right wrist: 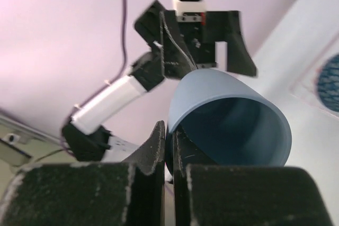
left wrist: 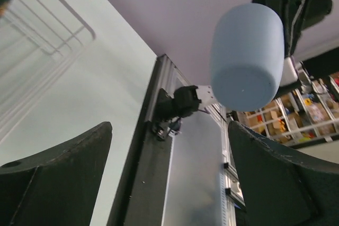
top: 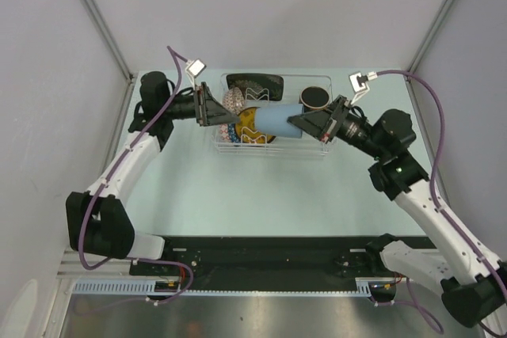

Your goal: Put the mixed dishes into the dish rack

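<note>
The dish rack [top: 273, 152] stands at the back middle of the table. In it are the black square floral plate [top: 253, 83], the black mug [top: 315, 97], the beige patterned bowl [top: 234, 100], the yellow saucer [top: 252, 124] and the blue mosaic bowl [top: 229, 131]. My right gripper [top: 297, 122] is shut on the rim of the small light-blue cup [top: 276, 121] and holds it sideways above the rack. The cup's rim is pinched between the fingers in the right wrist view [right wrist: 228, 115]. My left gripper [top: 212, 106] is open and empty, facing the cup's base [left wrist: 246, 56].
The rack's white wires [left wrist: 47, 35] show at the left of the left wrist view. The blue mosaic bowl [right wrist: 329, 80] shows at the right edge of the right wrist view. Grey walls close the table at left, right and back.
</note>
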Robot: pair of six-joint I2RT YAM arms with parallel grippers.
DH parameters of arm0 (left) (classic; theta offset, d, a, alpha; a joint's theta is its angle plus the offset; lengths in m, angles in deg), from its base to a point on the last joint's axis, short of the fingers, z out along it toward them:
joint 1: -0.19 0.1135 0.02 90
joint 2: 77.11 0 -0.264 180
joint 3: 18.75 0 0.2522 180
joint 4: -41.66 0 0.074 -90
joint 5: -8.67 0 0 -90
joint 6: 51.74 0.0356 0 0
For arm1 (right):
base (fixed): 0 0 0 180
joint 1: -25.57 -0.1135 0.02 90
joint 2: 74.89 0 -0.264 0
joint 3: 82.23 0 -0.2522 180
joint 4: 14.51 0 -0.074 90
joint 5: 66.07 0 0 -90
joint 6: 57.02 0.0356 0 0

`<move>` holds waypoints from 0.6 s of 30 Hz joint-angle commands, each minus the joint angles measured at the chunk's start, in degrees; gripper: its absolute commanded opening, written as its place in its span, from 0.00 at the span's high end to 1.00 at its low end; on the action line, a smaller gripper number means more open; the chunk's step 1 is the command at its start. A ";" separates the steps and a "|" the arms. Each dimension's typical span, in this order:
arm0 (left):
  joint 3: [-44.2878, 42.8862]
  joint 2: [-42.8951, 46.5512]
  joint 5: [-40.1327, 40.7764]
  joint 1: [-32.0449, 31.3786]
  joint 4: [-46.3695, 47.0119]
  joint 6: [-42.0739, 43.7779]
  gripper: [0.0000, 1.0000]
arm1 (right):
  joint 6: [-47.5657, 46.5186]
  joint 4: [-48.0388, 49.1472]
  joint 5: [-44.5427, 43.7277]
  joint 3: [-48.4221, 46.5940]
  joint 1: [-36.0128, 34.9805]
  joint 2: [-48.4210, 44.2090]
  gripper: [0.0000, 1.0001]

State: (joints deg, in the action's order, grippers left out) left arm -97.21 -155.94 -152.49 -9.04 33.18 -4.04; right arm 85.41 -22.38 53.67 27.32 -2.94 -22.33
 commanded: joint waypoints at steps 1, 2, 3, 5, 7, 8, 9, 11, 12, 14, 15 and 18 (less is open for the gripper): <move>-1.03 -0.19 -7.51 -3.33 11.33 -9.37 0.04 | 12.00 19.06 5.95 0.96 0.39 4.83 1.00; -0.95 -0.19 -7.42 -3.94 14.55 -10.85 0.04 | 12.43 20.29 6.03 1.05 0.30 5.45 1.00; -0.86 -0.19 -7.51 -4.73 16.85 -14.52 0.04 | 13.05 20.82 6.04 1.14 0.30 5.80 1.00; -0.16 -0.54 -7.51 -5.27 24.92 -18.93 0.04 | 13.32 21.79 6.21 1.31 0.21 6.68 1.00; 1.07 -1.24 -7.77 -5.53 35.61 -27.28 0.04 | 13.06 21.97 6.04 1.66 0.12 6.95 1.00; 1.51 -1.50 -7.86 -5.71 39.42 -30.26 0.05 | 13.05 22.14 5.86 1.84 0.12 7.03 1.00; 1.95 -1.85 -7.95 -6.14 42.68 -35.17 0.05 | 13.32 22.49 5.69 2.02 0.12 7.12 1.00; 2.74 -2.30 -7.77 -6.93 47.10 -37.67 0.05 | 13.76 23.99 5.77 2.46 -0.05 7.47 1.00; 3.09 -2.30 -7.68 -7.20 47.02 -37.50 0.05 | 14.02 24.43 5.60 2.63 0.03 7.56 1.00; 3.36 -2.38 -7.33 -8.16 46.75 -37.06 0.05 | 14.02 25.31 5.25 2.98 0.04 7.91 1.00; 3.10 -2.47 -7.33 -8.52 46.67 -37.06 0.05 | 14.02 25.57 5.07 3.16 -0.14 8.09 1.00; 2.48 -2.74 -6.81 -9.92 46.58 -37.15 0.05 | 14.11 27.68 4.28 3.77 -0.84 9.57 1.00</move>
State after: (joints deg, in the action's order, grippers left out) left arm -94.29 -158.58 -159.13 -17.13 74.16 -37.96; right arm 98.54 -1.20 58.43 30.36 -2.98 -14.24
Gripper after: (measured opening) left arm 0.949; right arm 0.036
